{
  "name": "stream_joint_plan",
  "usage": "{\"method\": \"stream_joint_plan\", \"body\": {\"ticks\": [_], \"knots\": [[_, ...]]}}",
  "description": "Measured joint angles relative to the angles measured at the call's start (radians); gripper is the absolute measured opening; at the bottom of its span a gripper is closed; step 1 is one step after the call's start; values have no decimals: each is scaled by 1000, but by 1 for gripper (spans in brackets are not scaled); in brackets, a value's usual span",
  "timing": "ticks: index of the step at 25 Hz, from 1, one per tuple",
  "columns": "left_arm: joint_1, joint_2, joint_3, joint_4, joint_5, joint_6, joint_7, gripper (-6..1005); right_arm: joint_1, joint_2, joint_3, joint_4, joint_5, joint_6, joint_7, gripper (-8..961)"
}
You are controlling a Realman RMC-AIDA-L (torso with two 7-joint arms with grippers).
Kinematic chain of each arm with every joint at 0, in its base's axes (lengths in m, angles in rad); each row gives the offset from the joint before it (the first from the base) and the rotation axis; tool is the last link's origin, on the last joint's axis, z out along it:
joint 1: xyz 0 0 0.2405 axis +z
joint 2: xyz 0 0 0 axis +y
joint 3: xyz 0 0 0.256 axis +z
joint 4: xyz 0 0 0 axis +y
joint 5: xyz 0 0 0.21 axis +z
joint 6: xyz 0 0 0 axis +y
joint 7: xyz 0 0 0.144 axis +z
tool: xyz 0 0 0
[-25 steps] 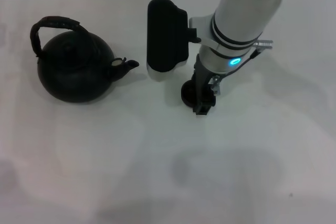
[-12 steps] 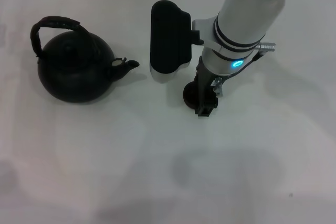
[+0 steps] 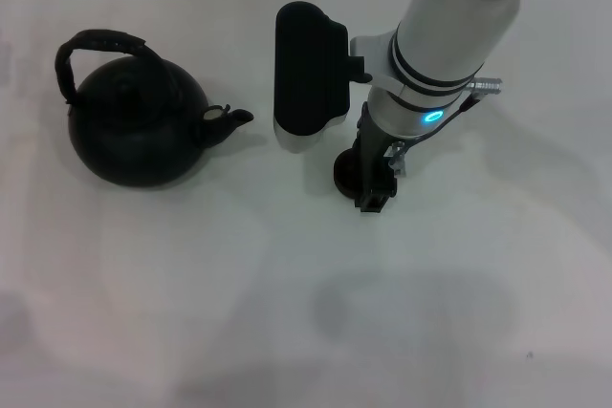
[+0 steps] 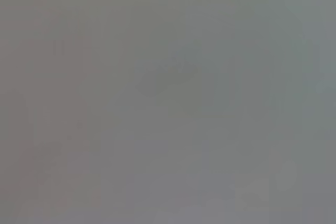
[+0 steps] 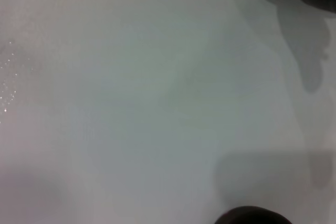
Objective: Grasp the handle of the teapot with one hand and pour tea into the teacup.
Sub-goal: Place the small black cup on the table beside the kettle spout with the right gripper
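Right gripper (image 3: 375,183) low at tiny dark handleless teacup (image 3: 345,174), grip state unclear, possibly holding it; steady cup before approaching squat matte-black teapot (image 3: 137,121).

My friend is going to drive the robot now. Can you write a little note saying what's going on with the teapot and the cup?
Right gripper: low over the table, right at the teacup; whether it grips the cup cannot be told.
Left gripper: not in view.
Teapot: upright on the table's left side, lid on, spout pointing toward the teacup, well apart from it.
Handle: arched over the teapot, nothing holding it.
Done: no grasp of the handle, no pouring.
Left: grasp the handle, lift the teapot, pour tea into the teacup.
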Motion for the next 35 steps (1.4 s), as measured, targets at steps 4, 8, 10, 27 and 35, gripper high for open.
{"method": "stream_joint_plan", "body": {"ticks": [4,8,10,27,35], "knots": [[0,0,0,0,0,0,-1,727,-2,0,7,2,0,-1,-5,730],[-1,0,0,0,0,0,-1,727,-7,0,20,4,2,-3,-19,731],[-2,1,0,0,0,0,-1,727,-13,0,31,4,1,-4,-23,731],[-2,6,0,0,0,3,0,726,-54,0,124,-3,6,-9,-64,860],[0,8,0,0,0,3,-2,726,-86,0,230,15,78,-3,-132,860]]}}
